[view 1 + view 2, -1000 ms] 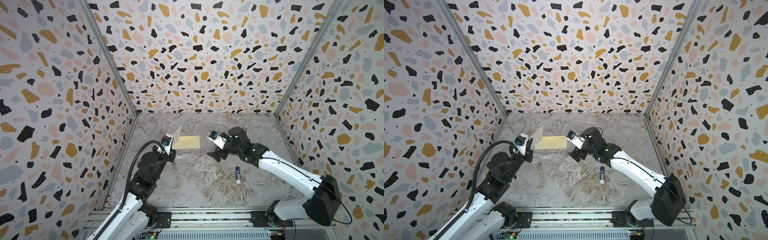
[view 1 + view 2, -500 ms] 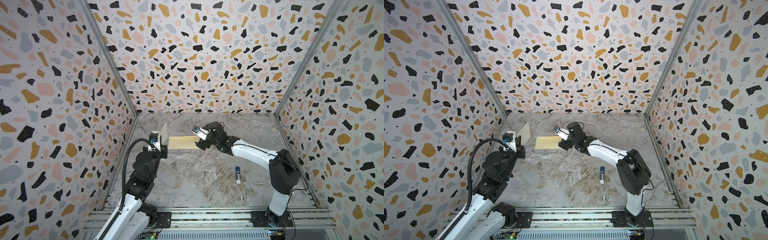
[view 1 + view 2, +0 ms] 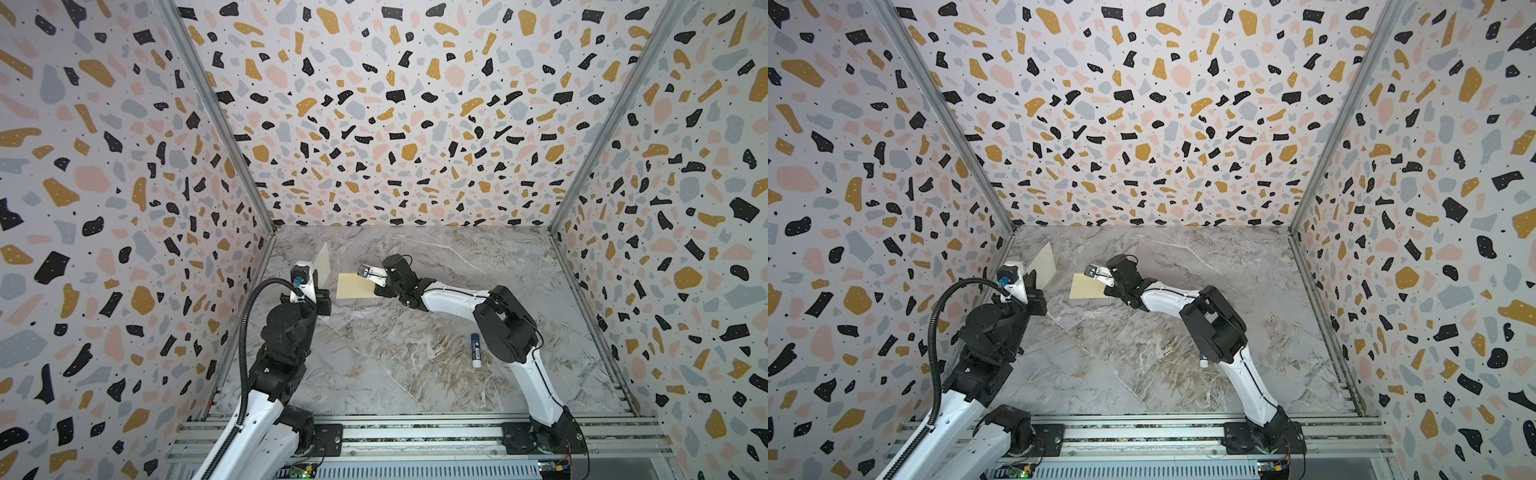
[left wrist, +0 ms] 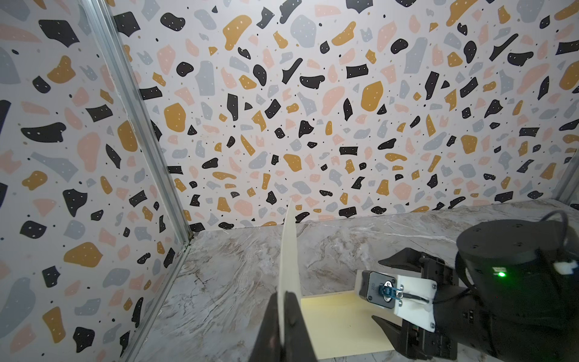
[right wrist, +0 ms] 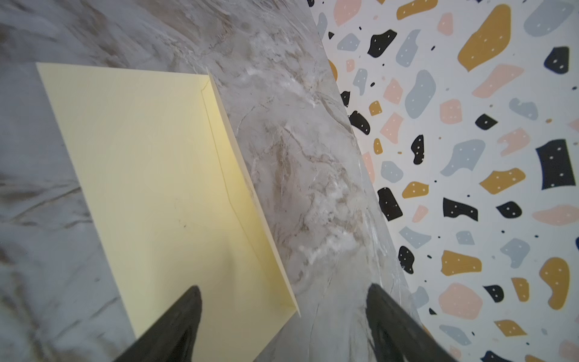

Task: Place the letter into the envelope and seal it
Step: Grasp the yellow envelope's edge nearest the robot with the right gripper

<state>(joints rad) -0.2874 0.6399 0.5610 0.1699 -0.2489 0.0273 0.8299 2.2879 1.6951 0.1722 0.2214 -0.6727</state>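
Left gripper [image 4: 284, 297] jaws are clamped tight on one edge of the letter [image 4: 289, 250], which sticks out edge-on past their tips. Right gripper [image 5: 283, 286] jaws gape wide and grip nothing. The envelope [image 5: 150, 163] lies flat on the worktop [image 5: 297, 141], its near corner between them.

The envelope [image 3: 351, 286] is pale yellow. The surface [image 3: 415, 365] is veined grey marble. Walls [image 3: 395, 124]: black, ochre, pink terrazzo flecks.

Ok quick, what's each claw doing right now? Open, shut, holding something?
Left claw: shut, pinching the letter upright.
Right claw: open over the envelope edge, holding nothing.
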